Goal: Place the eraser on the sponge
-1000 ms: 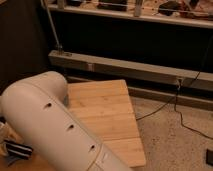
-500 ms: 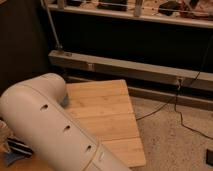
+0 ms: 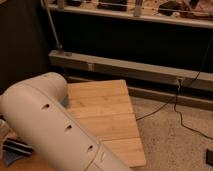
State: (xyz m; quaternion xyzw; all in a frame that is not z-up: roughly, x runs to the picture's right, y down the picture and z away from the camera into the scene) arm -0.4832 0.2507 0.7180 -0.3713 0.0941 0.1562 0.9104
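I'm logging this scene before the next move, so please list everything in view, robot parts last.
wooden table: one, light brown, centre.
cable: one, black, on the speckled floor to the right of the table.
metal rail: one, grey, behind the table.
dark object: one, bottom right edge, cannot tell what it is.
robot arm: one, white, lower left, over the table.
end effector: partly in view, lower left.
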